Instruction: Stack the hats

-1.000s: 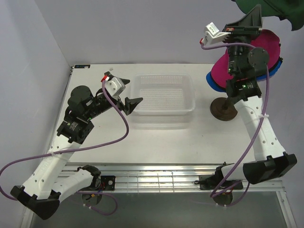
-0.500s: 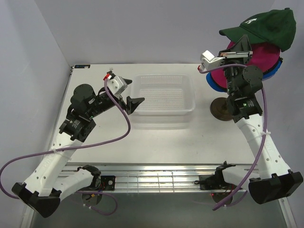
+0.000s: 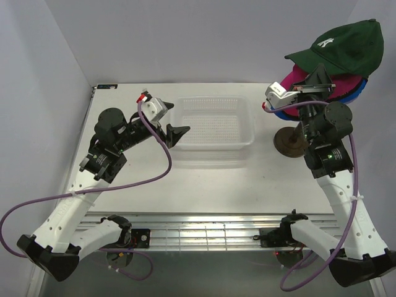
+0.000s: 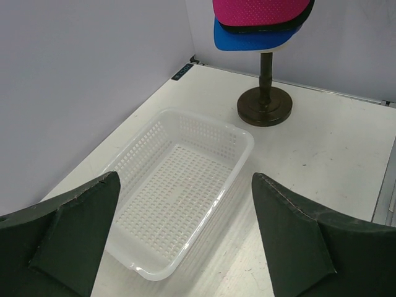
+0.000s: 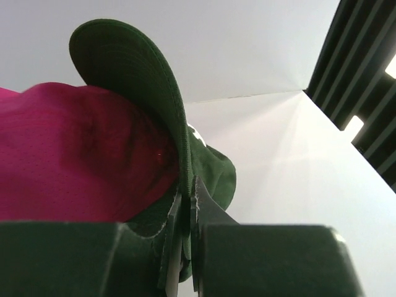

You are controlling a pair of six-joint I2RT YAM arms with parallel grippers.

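Nearest, left of centre in the overhead view, the left gripper (image 3: 172,132) hangs with its jaws wide apart and nothing between them, just beside the near left corner of the white mesh basket (image 3: 213,99); further back, right of centre, the brown stand (image 4: 265,106) carries caps already piled, the blue cap (image 4: 247,38) lowest in sight and the magenta cap (image 5: 74,154) over it; farthest, at the upper right, the right gripper (image 5: 187,192) is clamped on the brim edge of the dark green cap (image 3: 343,49), which sits over the magenta one; whether the two touch I cannot tell. I judge the green cap light and not fragile; its fabric crown looks soft and would likely crumple under a pinch, while the brim looks stiff enough to carry the whole cap; the brim is therefore the sound place to hold, though held at one end the crown may sag or swing, and the cloth should not slip much between the fingers.
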